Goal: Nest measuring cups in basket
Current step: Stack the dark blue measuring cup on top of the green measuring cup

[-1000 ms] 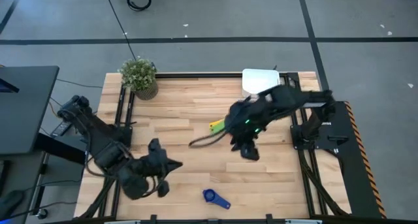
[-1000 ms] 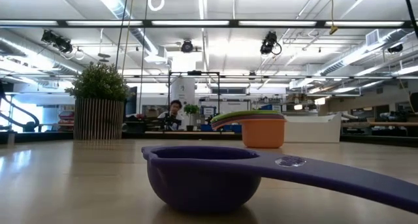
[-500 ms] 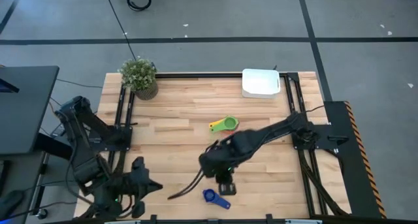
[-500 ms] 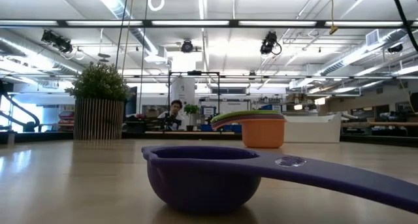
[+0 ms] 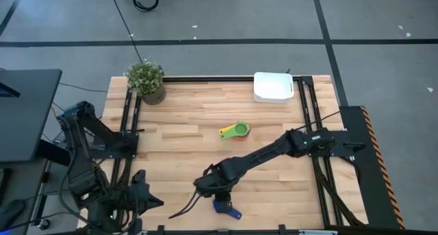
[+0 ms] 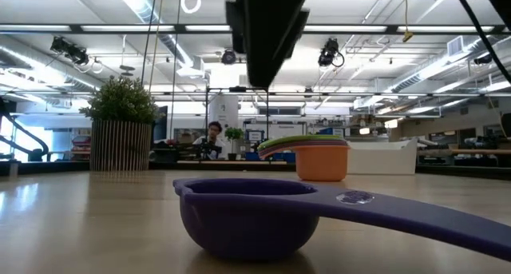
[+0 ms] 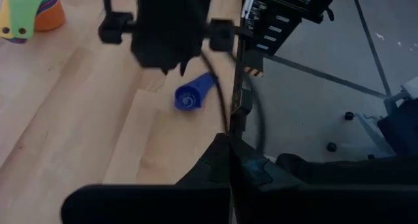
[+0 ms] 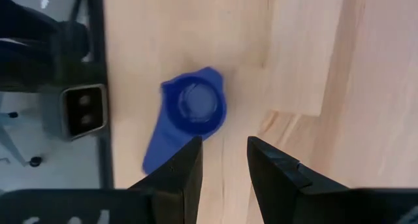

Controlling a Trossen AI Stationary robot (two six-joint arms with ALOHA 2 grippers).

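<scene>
A dark blue measuring cup (image 8: 194, 108) rests on its base, mouth up, near the table's front edge (image 5: 226, 208); it fills the foreground of the low view (image 6: 247, 218). My right gripper (image 8: 224, 162) hangs open just above it, pointing steeply down, with nothing between its fingers (image 5: 217, 192). A stack of nested cups (image 5: 236, 130), orange, green and yellow, stands mid-table. The white basket (image 5: 274, 86) sits at the far edge. My left gripper (image 5: 137, 201) is shut over the table, near its near left corner.
A potted plant (image 5: 146, 81) stands at the far left corner. Black frame rails (image 5: 129, 118) run along the table's left and right sides. Bare wood lies between the cup stack and the blue cup.
My right gripper has swept from mid-table toward the near edge and come down over the blue cup, tipping steeper; its fingers now show at the top of the low view. My left gripper has swung left and toward the near edge, still over the table. The cups have not moved.
</scene>
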